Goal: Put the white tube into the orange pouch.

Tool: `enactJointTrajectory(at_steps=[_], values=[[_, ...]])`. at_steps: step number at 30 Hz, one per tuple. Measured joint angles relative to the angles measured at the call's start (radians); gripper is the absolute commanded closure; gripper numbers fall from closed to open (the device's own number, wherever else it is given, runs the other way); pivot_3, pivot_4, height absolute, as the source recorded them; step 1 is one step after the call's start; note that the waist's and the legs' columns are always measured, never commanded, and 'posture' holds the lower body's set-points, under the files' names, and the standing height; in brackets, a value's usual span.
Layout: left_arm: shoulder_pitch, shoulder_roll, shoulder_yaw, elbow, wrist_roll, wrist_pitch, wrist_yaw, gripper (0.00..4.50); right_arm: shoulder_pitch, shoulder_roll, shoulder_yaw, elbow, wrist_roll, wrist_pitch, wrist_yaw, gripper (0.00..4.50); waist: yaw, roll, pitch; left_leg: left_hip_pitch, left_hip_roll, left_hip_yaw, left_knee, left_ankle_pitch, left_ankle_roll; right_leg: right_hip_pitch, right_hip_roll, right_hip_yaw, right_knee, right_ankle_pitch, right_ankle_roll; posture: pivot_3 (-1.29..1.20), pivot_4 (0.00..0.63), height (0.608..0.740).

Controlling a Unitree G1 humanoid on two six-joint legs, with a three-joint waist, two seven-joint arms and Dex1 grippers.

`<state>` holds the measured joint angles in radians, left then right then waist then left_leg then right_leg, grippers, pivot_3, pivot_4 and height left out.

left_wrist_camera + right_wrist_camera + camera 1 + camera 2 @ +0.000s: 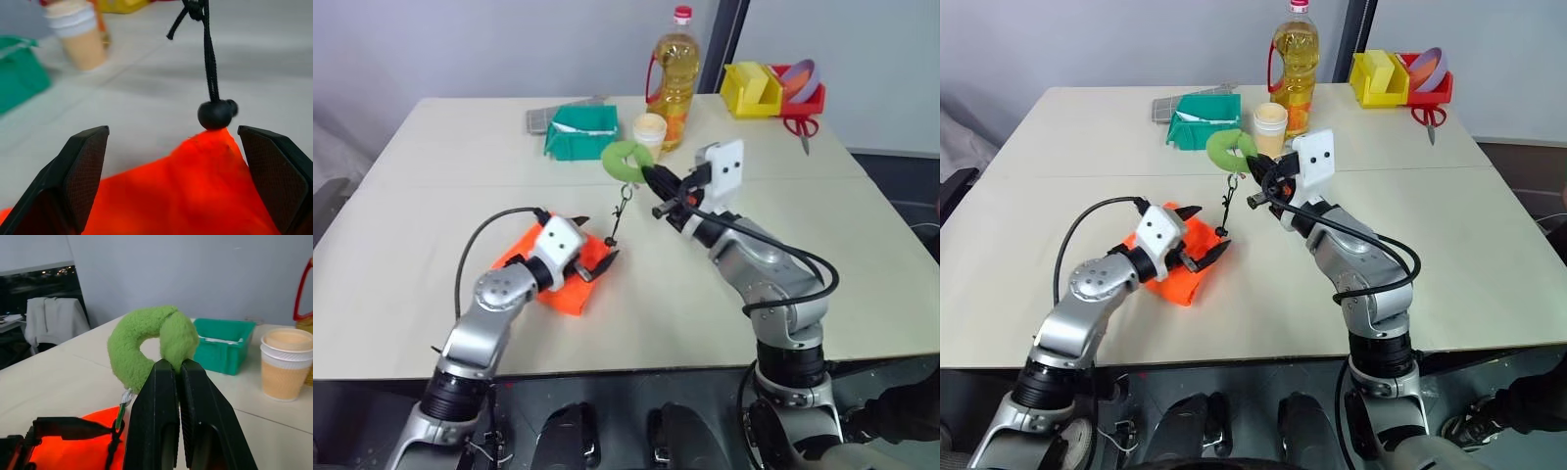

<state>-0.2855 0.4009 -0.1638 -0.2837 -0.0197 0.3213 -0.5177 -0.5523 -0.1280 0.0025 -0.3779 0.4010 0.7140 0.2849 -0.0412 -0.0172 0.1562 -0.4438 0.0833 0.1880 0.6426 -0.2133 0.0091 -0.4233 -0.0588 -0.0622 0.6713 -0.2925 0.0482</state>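
Observation:
The orange pouch (570, 297) lies flat on the table's near left part. My left gripper (600, 238) is open and level just above it, with the pouch's corner (195, 186) and the black cord stopper (215, 113) between its fingers. The dark cord (619, 211) rises from that corner to a fuzzy round green tag (625, 157). My right gripper (177, 364) is shut on the tag and holds it above the table's middle. The white tube is out of view.
At the back of the table stand a green box (579, 132), a grey tray (541, 118), a paper cup (649, 129) and an oil bottle (674, 69). Far right are a yellow bin (751, 88), a red bin (800, 86) and scissors (803, 127).

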Motion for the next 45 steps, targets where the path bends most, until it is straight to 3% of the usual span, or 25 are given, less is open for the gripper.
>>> enactJointTrajectory(at_steps=[6,13,23,37,40,45], values=[[0.053,-0.1,-0.092,-0.053,0.187,0.049,0.186,0.0,-0.008,-0.001,0.006,0.029,0.015,0.0,0.025,4.5,0.0,0.0,0.0,0.0,0.0,0.0,0.0,0.0,0.001,0.0,0.0,0.0,0.0,0.0,0.0,0.0,0.15,0.74],[0.065,-0.169,-0.098,-0.056,0.227,0.111,0.254,0.0,-0.019,-0.006,0.02,0.03,0.03,0.013,0.042,4.5,0.0,0.0,0.0,0.0,0.0,0.0,0.001,-0.002,0.003,0.0,0.0,0.0,0.001,0.0,0.0,0.0,0.15,0.74],[0.074,-0.255,-0.089,-0.056,0.153,0.123,0.234,0.0,-0.021,-0.01,0.028,0.032,0.035,0.018,0.042,4.5,0.001,0.0,0.0,0.0,0.0,0.0,0.001,-0.002,0.004,0.0,-0.001,0.0,0.001,0.0,0.0,0.0,0.15,0.74],[0.074,-0.266,-0.074,-0.057,0.07,0.169,0.217,0.0,-0.021,-0.016,0.033,0.032,0.033,0.018,0.035,4.5,0.0,0.0,0.0,0.0,0.0,0.0,0.002,-0.002,0.004,0.0,-0.001,0.0,0.002,0.0,0.0,0.0,0.15,0.74],[0.074,-0.269,-0.067,-0.057,0.056,0.169,0.219,0.81,-0.021,-0.018,0.034,0.032,0.032,0.018,0.035,4.5,-0.001,0.0,0.0,0.0,0.0,-0.001,0.002,-0.002,0.004,0.0,-0.001,0.0,0.002,0.0,0.0,0.0,0.15,0.74],[0.074,-0.272,-0.055,-0.057,0.047,0.166,0.222,3.39,-0.021,-0.019,0.036,0.032,0.03,0.018,0.035,4.5,0.0,0.0,0.0,0.0,0.0,-0.001,0.002,-0.003,0.004,0.0,-0.001,0.0,0.002,0.0,0.0,0.0,0.15,0.74]])
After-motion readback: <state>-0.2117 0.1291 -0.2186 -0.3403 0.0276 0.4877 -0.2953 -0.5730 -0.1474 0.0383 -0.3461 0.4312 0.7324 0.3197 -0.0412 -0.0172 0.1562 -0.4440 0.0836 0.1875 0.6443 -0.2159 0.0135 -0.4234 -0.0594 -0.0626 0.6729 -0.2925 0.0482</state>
